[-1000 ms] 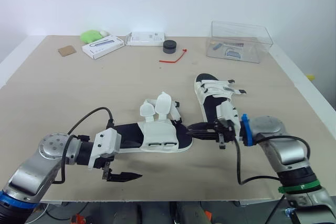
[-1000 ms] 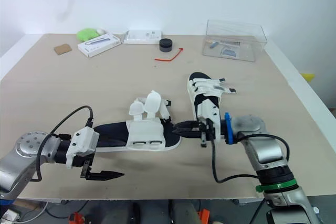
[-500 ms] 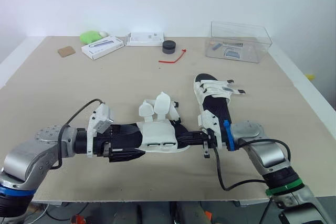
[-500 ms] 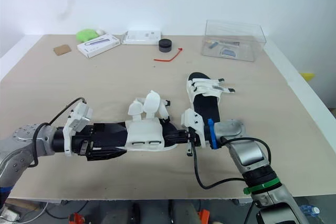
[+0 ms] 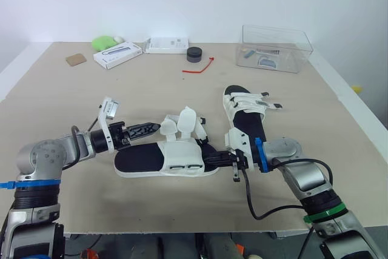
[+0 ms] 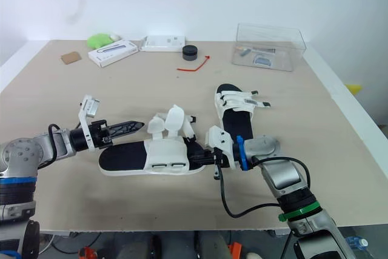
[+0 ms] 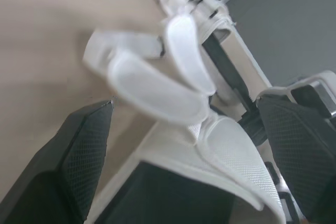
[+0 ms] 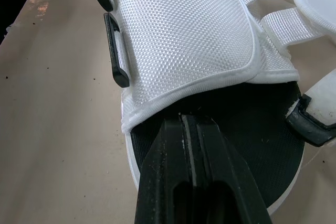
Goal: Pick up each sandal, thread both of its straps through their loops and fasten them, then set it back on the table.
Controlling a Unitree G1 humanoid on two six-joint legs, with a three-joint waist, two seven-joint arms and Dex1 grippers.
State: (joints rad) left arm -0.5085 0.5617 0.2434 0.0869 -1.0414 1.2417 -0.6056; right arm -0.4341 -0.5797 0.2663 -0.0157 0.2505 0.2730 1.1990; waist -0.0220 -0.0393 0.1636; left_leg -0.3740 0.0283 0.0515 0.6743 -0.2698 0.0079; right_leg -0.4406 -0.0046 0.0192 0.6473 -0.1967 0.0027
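Observation:
An unfastened sandal (image 5: 151, 161) with a white sole and black footbed lies flat mid-table, toe to the right. Its two white straps (image 5: 182, 122) stand loose above the white upper (image 8: 184, 35). My left gripper (image 5: 154, 127) is open and hovers just left of the straps (image 7: 157, 82), its fingers (image 7: 79, 145) wide apart on either side of them without touching. My right gripper (image 5: 206, 161) is shut, and its fingertips (image 8: 184, 124) rest on the footbed, just short of the front of the upper. A second sandal (image 5: 245, 110) lies behind the right arm with its straps across.
A clear plastic box (image 5: 277, 47) stands at the back right. Along the back lie a black puck (image 5: 194, 54), a red cord (image 5: 200, 68), two white boxes (image 5: 119, 54) (image 5: 167, 44), a green object (image 5: 104, 42) and a brown square (image 5: 76, 59).
My left gripper left the sandal's heel, rose and swung back to the loose straps. My right gripper moved left and down onto the toe in front of the upper. The sandal shifted slightly left.

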